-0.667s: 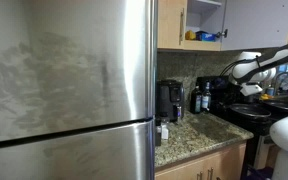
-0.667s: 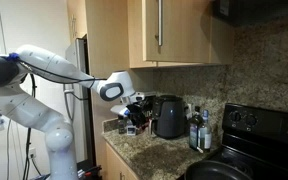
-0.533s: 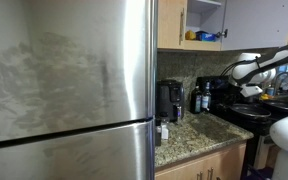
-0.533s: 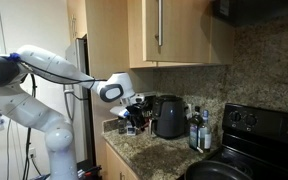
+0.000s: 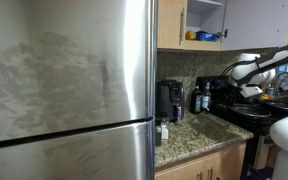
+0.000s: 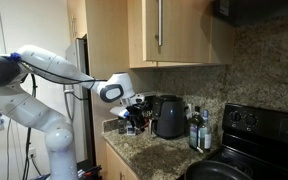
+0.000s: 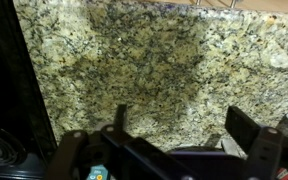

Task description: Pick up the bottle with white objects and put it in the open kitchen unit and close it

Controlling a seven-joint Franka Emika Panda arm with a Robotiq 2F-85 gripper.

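Note:
The bottle with white objects (image 5: 163, 131) is a small pale bottle on the granite counter, close to the fridge edge. The kitchen unit (image 5: 206, 22) is the tan wall cabinet above it, standing open with a white inside and yellow and blue items on its shelf. In an exterior view its tan doors (image 6: 174, 30) carry slim metal handles. My gripper (image 5: 228, 73) (image 6: 136, 103) hovers above the counter in both exterior views. In the wrist view the gripper (image 7: 181, 115) is open, with only speckled granite (image 7: 154, 60) between its dark fingers (image 7: 246, 128). Part of a teal-labelled bottle shows in the wrist view.
A big stainless fridge (image 5: 69, 90) fills the left. A black coffee maker (image 5: 169, 100) (image 6: 167, 116) and dark bottles (image 5: 200, 98) (image 6: 195, 128) stand at the back of the counter. A black stove (image 6: 254, 135) with a pan adjoins the counter.

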